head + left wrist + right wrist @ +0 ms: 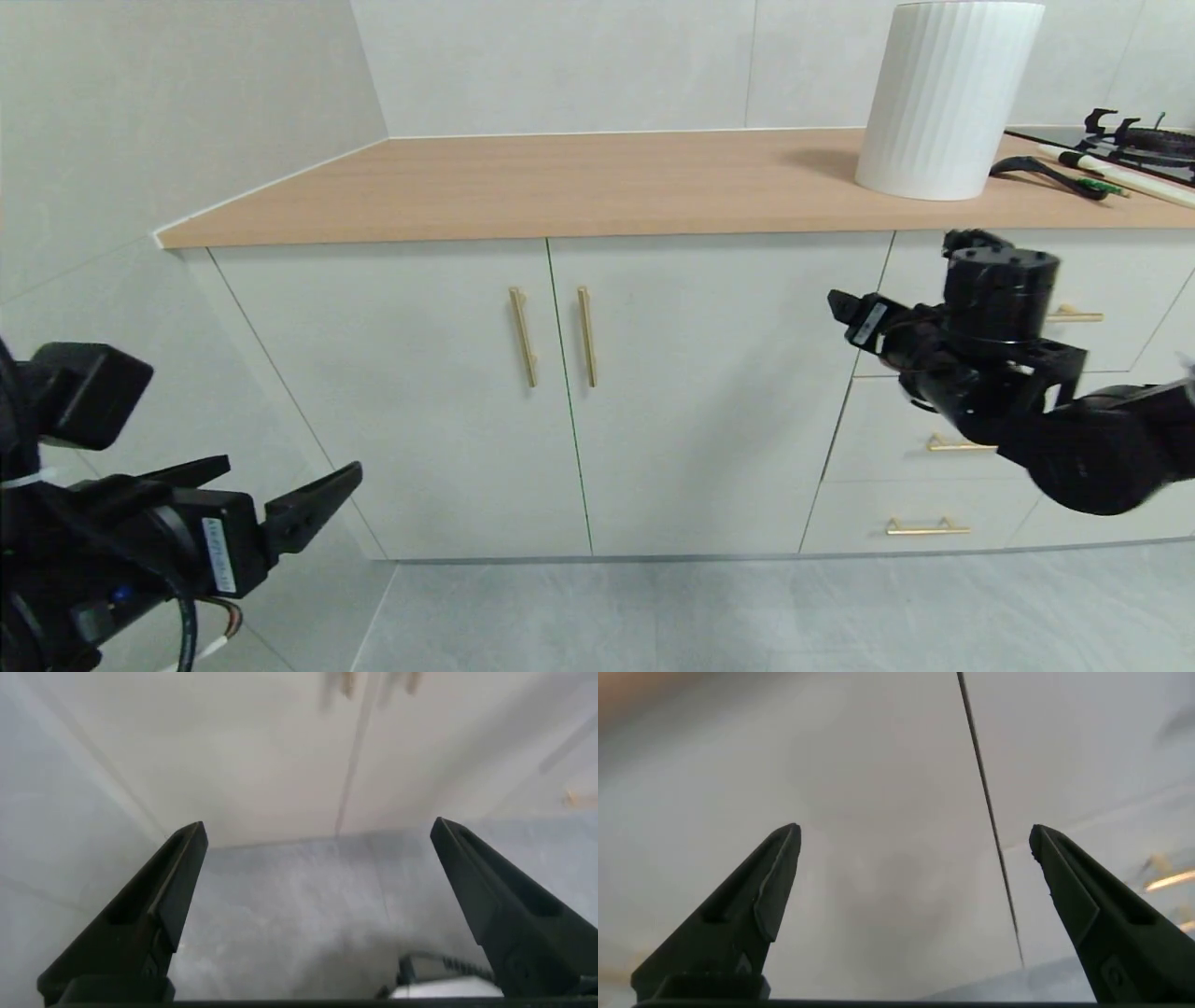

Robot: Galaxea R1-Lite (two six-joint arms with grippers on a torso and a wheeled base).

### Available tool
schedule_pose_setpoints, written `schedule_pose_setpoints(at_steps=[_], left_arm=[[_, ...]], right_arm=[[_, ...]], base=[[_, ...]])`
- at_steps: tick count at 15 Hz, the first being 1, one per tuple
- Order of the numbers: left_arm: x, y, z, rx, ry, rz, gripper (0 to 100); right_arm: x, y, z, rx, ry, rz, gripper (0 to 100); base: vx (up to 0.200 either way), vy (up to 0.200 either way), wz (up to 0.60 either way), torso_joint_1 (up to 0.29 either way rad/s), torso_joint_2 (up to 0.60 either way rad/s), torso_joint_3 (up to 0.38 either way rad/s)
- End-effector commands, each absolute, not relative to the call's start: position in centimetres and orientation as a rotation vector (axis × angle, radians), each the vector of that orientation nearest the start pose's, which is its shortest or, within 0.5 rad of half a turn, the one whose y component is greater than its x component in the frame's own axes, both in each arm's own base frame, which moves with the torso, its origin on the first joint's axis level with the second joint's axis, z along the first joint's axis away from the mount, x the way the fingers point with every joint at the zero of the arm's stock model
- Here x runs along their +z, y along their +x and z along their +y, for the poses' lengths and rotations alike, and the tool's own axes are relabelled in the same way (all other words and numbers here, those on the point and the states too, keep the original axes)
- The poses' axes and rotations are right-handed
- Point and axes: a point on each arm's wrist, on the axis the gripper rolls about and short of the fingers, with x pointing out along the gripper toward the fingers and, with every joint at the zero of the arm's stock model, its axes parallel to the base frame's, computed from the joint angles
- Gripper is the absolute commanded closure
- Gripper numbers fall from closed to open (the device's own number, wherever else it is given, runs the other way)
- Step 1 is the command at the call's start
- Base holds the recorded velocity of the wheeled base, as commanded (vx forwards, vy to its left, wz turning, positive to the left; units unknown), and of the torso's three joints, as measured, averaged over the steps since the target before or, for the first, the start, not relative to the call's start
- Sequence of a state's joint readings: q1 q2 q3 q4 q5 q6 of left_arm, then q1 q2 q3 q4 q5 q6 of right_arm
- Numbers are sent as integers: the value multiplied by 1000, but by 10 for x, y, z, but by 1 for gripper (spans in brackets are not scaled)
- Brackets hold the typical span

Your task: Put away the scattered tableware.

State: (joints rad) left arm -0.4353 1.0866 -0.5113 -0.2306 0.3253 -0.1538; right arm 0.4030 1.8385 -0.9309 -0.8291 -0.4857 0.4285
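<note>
Head view puts your left end effector [294,463] low beside the wall, its two fingers spread apart and holding nothing. Your right end effector [913,828] hangs in front of the cabinet, level with the top drawer [1111,280]. In the right wrist view its fingers [752,905] stand wide apart with nothing between them, facing the pale cabinet front and a dark seam [990,821].

The scattered tableware lies on the desk [560,182], above and beyond the right end effector and well apart from both. You can see a black curved utensil [1032,169], a long pale utensil [1134,182] and a small green piece [1106,189] just beside them. What exactly each one is you cannot tell at this range.

A tall white ribbed container [943,98] stands upright on the desk, above the right end effector and near the black curved utensil. A black burner grate [1144,140] sits past the utensils.

Between your two end effectors are the double cabinet doors [448,392] with two gold handles [523,336] side by side. In the left wrist view the left end effector looks at the grey floor [308,915] and the foot of those doors.
</note>
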Motion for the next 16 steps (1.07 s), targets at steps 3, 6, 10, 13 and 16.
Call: schedule_pose_setpoints(at_steps=[3, 6, 10, 13, 16], left_arm=[[182, 52, -11, 25, -43, 114, 0], [157, 2, 10, 157, 181, 23, 0], [137, -35, 18, 244, 207, -47, 0], [135, -33, 17, 303, 122, -64, 0], [132, -31, 14, 398, 109, -84, 0]], right_arm=[[253, 169, 63, -37, 340, -165, 0], [231, 90, 28, -55, 240, -232, 0], [208, -2, -12, -256, 127, -331, 0], [179, -47, -18, -364, 4, -361, 0], [178, -49, -17, -480, 6, -378, 0]], base=[[0, 0, 0, 0, 0, 0], [0, 0, 0, 0, 0, 0], [0, 0, 0, 0, 0, 0], [0, 0, 0, 0, 0, 0], [0, 0, 0, 0, 0, 0]])
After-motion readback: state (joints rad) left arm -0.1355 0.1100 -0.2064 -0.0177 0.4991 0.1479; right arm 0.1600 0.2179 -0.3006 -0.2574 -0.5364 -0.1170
